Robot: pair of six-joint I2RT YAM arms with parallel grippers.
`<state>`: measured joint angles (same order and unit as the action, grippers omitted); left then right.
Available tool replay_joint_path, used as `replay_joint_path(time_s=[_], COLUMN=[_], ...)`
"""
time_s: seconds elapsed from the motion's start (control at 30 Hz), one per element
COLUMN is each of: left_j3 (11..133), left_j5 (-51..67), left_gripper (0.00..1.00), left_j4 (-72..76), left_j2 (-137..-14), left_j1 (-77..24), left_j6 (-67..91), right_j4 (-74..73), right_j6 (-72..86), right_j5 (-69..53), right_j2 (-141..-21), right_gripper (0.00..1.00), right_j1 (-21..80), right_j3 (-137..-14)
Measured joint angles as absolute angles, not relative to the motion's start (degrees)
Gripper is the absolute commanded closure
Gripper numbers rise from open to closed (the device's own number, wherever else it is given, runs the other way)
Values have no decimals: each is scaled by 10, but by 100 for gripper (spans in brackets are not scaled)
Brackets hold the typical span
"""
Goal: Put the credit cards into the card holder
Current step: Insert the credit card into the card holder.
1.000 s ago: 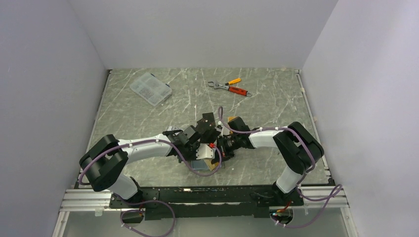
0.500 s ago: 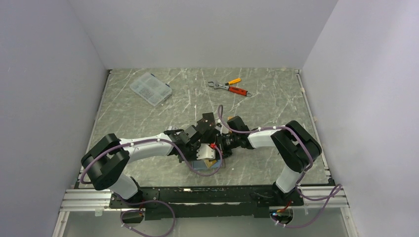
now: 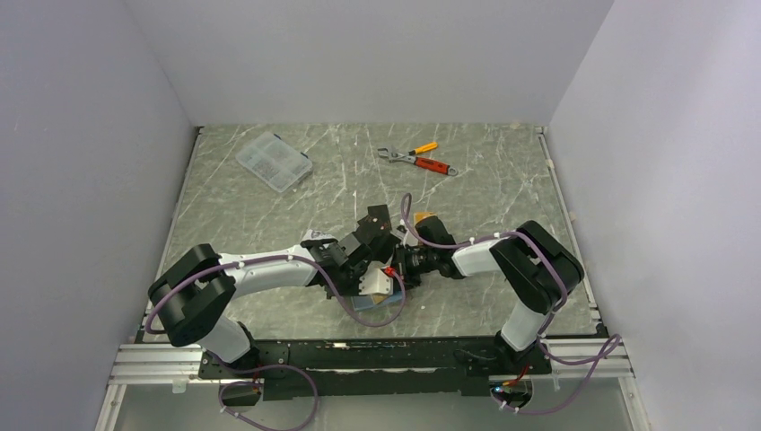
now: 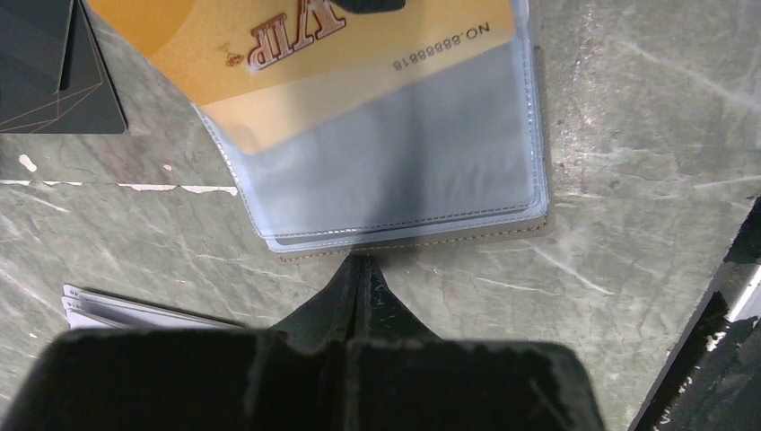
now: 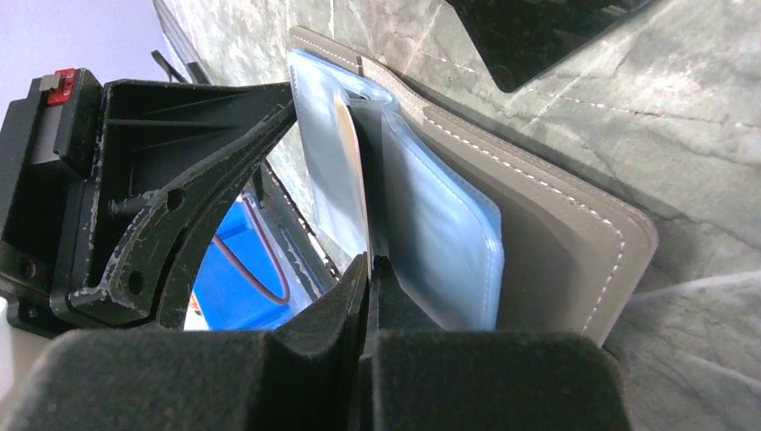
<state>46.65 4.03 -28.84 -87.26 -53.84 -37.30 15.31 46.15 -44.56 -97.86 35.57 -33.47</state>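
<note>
On the marbled table [image 4: 628, 135], my right fingers [image 5: 345, 301] pinch the thin gold card [image 4: 296, 81] half inside the wallet [image 5: 556, 260]'s clear sleeve; my left fingers [image 4: 345, 301] press together, empty

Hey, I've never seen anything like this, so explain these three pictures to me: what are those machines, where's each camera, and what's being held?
This is a robot: a left arm and a right arm bolted at the near edge of a table. The wide picture looks down from above and behind them. The other two come from a camera on each wrist, so each shows its own pincer at the bottom. The left pincer is closed, its tips at the edge of an open grey card holder. The right pincer pinches an orange-gold card that sits partly inside the holder's clear sleeve. Beside the holder lie a black card and silvery-grey cards. Far back are a clear compartment box and an orange-handled wrench and pliers.
</note>
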Motion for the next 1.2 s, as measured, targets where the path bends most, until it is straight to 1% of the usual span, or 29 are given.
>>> replay_joint_path(time_s=[0.2,0.43,0.5,0.57,0.7,0.9,1.2], left_j3=[467,467,466,467,466,466,484], left_j5=[38,38,39,41,45,48,79], left_gripper=[100,100,100,100,100,100,100], left_j4=[-290,-290,-289,-288,-284,-281,-295], left_j2=[-873,-873,-873,-873,-873,-873,-842], left_j1=[-542,-542,-543,-544,-545,-544,-500], left_j6=[-373,-373,-372,-370,-368,-369,-348], right_j4=[172,158,147,127,76,11,4], right_j6=[476,482,482,479,470,455,456], right_j5=[-426,-381,-364,-337,-288,-239,-226], right_j2=[-984,-966,-948,-924,-883,-865,-867], right_gripper=[100,60,51,45,42,42,43], right_j1=[369,383,388,390,392,410,419], right_j3=[-330,-326,-326,-326,-328,-347,-353])
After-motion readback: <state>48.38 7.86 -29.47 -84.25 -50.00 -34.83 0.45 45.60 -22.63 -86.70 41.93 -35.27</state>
